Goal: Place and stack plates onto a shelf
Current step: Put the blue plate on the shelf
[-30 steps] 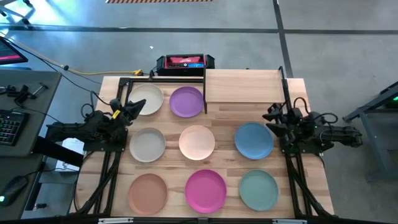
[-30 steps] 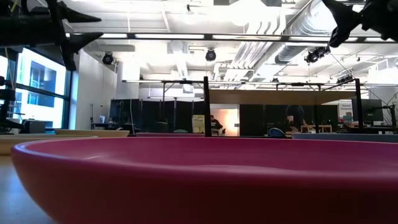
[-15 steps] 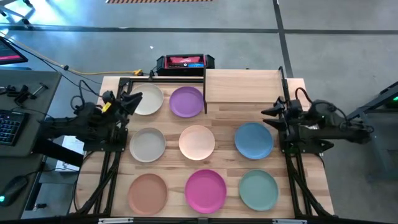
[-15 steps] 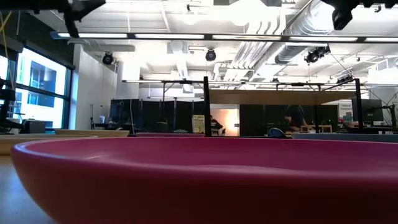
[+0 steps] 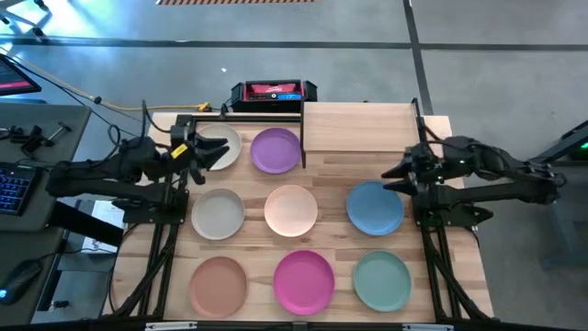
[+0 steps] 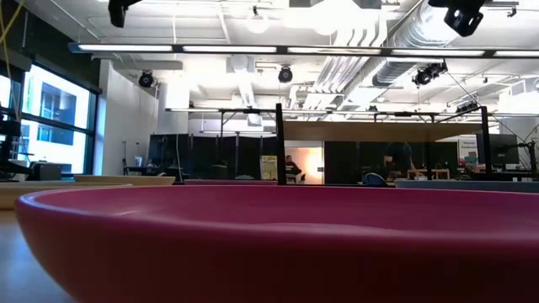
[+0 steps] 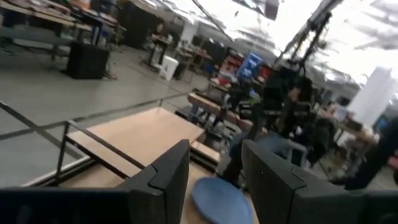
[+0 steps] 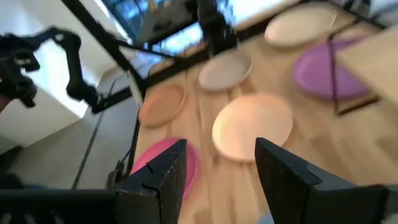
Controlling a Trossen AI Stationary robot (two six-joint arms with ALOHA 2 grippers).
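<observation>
On the tabletop [image 5: 432, 267], taking the peach plate [image 5: 291, 209] as my landmark: all eight plates lie flat and separate, none stacked. Purple plate [image 5: 275, 150] sits just behind the peach one, cream plate [image 5: 220, 146] behind and to its left. Grey-beige plate [image 5: 218, 213] lies to its left, blue plate [image 5: 375, 207] to its right. Terracotta plate [image 5: 219, 283], magenta plate [image 5: 304, 279] and teal green plate [image 5: 382, 280] form the near row in front of it.

I see the shelf [image 5: 358, 127] behind and to the right of the peach plate, beside the purple one, with nothing on its board.

Left gripper [image 5: 204, 154] hangs over the near edge of the cream plate, fingers spread, holding nothing. Right gripper [image 5: 395, 171] hangs above the far edge of the blue plate, fingers likewise spread and empty.

A dark box with a red and blue label [image 5: 273, 92] sits beyond the table's far edge, behind the purple plate; I cannot read its lettering. No other writing is legible to me.
</observation>
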